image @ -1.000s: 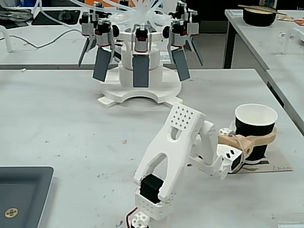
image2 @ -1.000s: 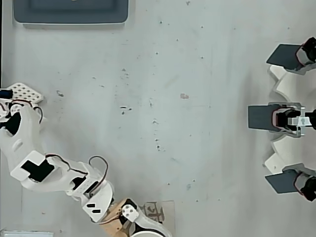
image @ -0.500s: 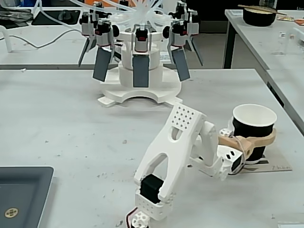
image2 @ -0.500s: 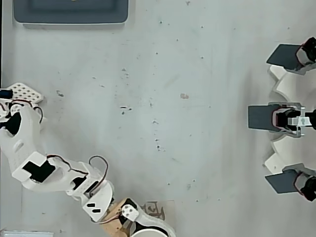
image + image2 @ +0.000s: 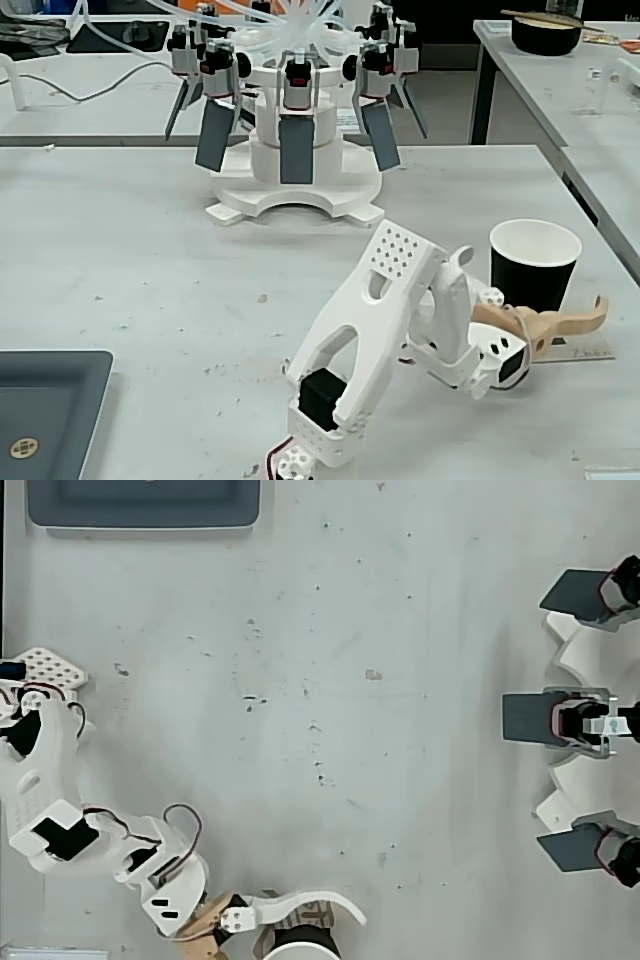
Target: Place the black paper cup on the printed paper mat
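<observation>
Standing upright, mouth up, the black paper cup (image 5: 534,266) sits beside the open pincer (image 5: 572,322)

Scuffed grey table (image 5: 150,250) bears dark grey tray (image 5: 45,405), white multi-armed stand (image 5: 295,170).

Both views are bright and evenly lit, with diffuse light from above and no hard glare. In the fixed view the table (image 5: 150,260) reads pale grey, and the arm (image 5: 380,340) throws only a soft, faint shadow beside its base. The cup (image 5: 535,265) rim is crisp; the far benches along the top edge are a little softer. In the overhead view the table (image 5: 330,680) looks flat and slightly washed out, its specks still sharp, with a dim shadow band near the right edge. The straight table edges in both views show little distortion.
</observation>
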Robot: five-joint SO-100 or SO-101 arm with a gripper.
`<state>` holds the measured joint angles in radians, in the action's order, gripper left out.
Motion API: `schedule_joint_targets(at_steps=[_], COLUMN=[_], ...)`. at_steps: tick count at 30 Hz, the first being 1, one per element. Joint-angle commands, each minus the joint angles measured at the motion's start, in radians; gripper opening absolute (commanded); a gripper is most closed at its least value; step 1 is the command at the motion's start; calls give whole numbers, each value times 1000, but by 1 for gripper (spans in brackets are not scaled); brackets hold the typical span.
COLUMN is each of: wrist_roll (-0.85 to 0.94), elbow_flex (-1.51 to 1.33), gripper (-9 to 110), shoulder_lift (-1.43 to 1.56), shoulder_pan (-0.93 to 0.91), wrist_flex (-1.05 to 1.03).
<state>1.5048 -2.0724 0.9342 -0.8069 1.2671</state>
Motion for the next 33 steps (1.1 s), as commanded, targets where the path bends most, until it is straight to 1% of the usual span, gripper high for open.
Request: schedule_joint_targets(at_steps=[1, 9, 14, 20, 24, 33], wrist_roll=[-5, -6, -6, -6, -11, -11], elbow_flex=[-52, -291, -445, -568, -609, -759], gripper=[59, 59, 57, 49, 45, 34], shoulder_lift=[133, 342, 488, 661, 750, 1014], shoulder_pan=[-12, -12, -11, -6, 2, 152], wrist_flex=[29, 94, 95, 95, 101, 100])
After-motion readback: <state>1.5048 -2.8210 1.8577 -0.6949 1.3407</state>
